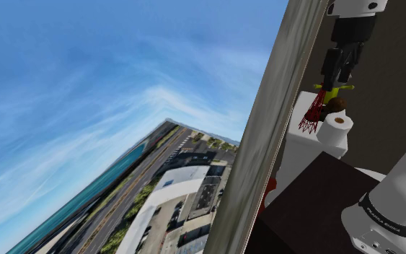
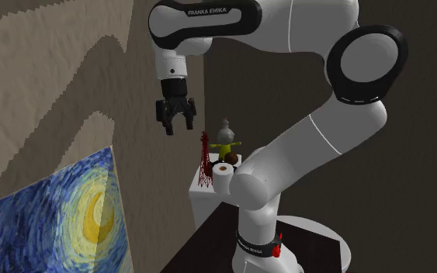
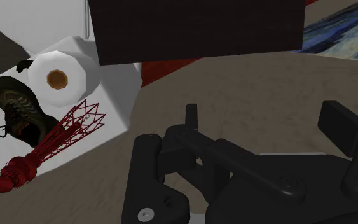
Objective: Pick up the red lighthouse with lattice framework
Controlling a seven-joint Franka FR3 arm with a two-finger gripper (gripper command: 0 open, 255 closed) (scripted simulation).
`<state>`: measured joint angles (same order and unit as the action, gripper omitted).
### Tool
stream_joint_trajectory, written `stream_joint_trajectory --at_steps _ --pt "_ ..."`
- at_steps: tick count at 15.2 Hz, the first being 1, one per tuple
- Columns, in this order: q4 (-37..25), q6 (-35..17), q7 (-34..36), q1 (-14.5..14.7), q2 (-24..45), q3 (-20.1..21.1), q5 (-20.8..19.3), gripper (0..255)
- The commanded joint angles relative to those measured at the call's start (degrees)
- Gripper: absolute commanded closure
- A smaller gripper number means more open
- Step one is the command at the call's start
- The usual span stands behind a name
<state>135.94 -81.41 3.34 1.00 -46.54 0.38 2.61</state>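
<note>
The red lighthouse (image 2: 203, 164) is a slim lattice tower with a solid red top, standing at the edge of a white pedestal (image 2: 202, 198). In the shoulder view the lighthouse (image 1: 311, 119) sits below my gripper (image 1: 340, 78). My black gripper (image 2: 179, 126) hangs open in the air, above the lighthouse and off toward the second exterior view's left, touching nothing. In the wrist view the lighthouse (image 3: 56, 145) lies well outside the left finger (image 3: 192, 118), and only tan floor shows between the fingers of the gripper (image 3: 266, 118).
Crowded beside the lighthouse are a toilet roll (image 3: 60, 76), a dark boot (image 3: 18, 108) and a yellow figure with a grey hat (image 2: 226, 139). A dark brown top (image 1: 316, 195) adjoins the pedestal. A wall edge (image 1: 266, 144) and a swirly painting (image 2: 61, 225) stand close by.
</note>
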Motion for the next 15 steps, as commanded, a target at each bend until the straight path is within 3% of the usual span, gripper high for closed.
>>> stream_joint_trajectory --at_steps 1,8,15 --pt "0.0 0.0 0.0 0.0 0.0 0.0 0.0 0" --pt "2.9 -5.5 -20.1 0.5 -2.6 -13.2 -8.2 0" --pt "0.2 -12.5 -40.2 3.2 1.8 -27.6 -13.5 0"
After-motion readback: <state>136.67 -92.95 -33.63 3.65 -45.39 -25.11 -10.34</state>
